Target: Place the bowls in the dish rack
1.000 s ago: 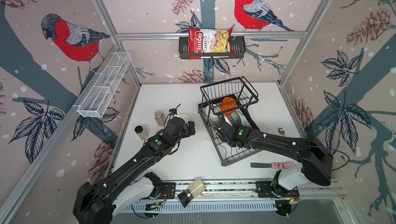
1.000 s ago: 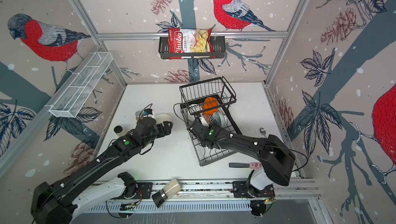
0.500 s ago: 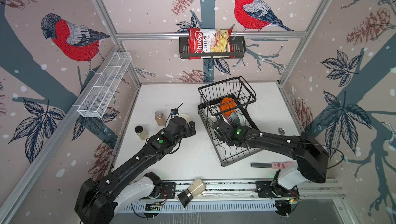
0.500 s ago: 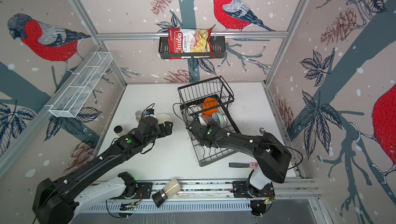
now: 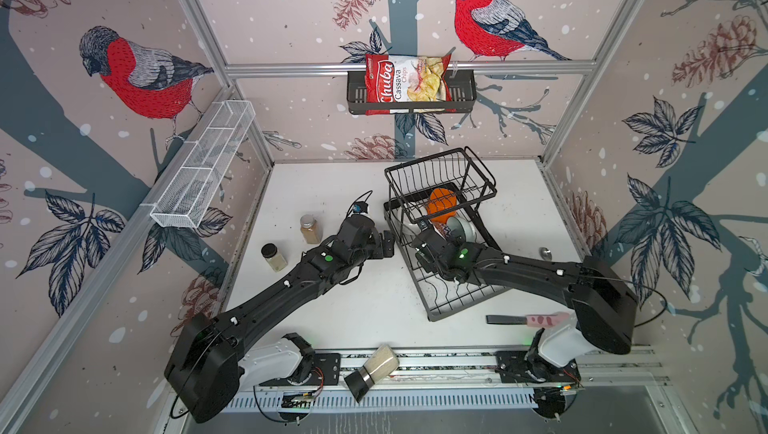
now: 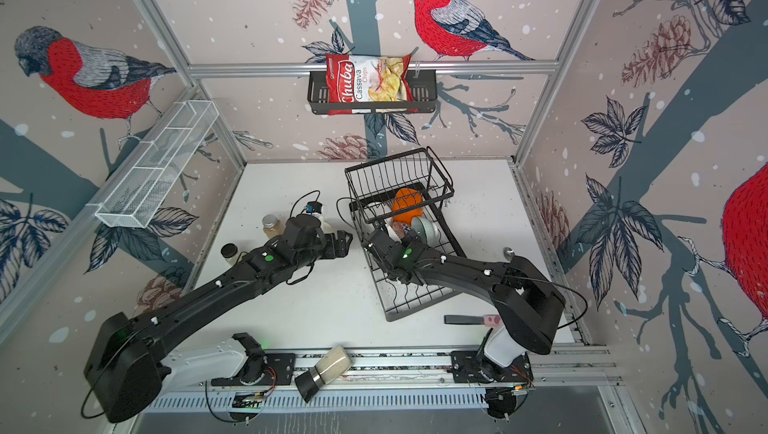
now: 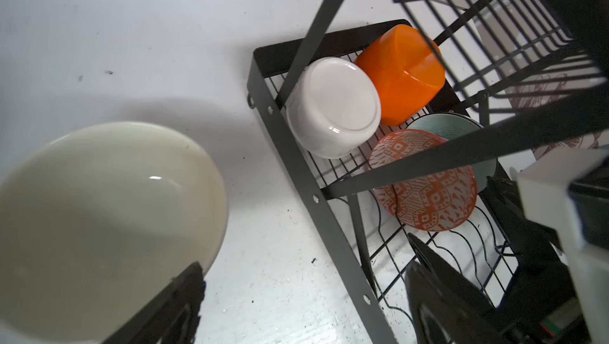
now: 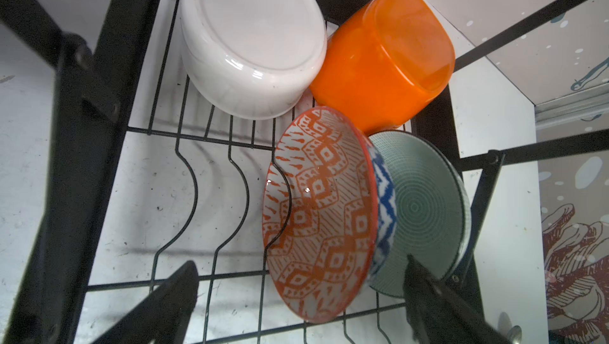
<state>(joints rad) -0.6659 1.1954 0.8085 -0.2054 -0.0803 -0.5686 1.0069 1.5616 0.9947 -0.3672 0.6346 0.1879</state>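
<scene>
Dish rack (image 5: pixel 440 290) sat on the right half of the worktop (image 5: pixel 365 307), skewed to the walls, with its raised basket tier at the far end. I counted four bowls on the lower tier. The white bowl (image 8: pixel 250 39) and orange bowl (image 8: pixel 382 59) lay tipped over with bases showing, touching each other at the far end. Nearer, the orange-red patterned bowl (image 8: pixel 319 214) and teal bowl (image 8: pixel 425 214) stood on edge in the wavy dividers, one nested against the other. The right pincer (image 8: pixel 300 260) hovered over the rack with jaws spread wide and the orange-red patterned bowl showing between its fingers. I saw no grip, and could not tell whether one finger touched the teal bowl's rim. The left pincer (image 7: pixel 303 260) was also wide open, just beside the rack's left rim, with nothing between its fingers. A cream bowl (image 7: pixel 99 210) sat on the worktop outside the rack, next to one left finger; contact unclear. A brown-filled spice jar (image 5: pixel 311 229) and a pale-filled spice jar (image 5: pixel 273 256) stood left of the left arm, and a fallen jar (image 5: pixel 374 371) lay on the front rail.
</scene>
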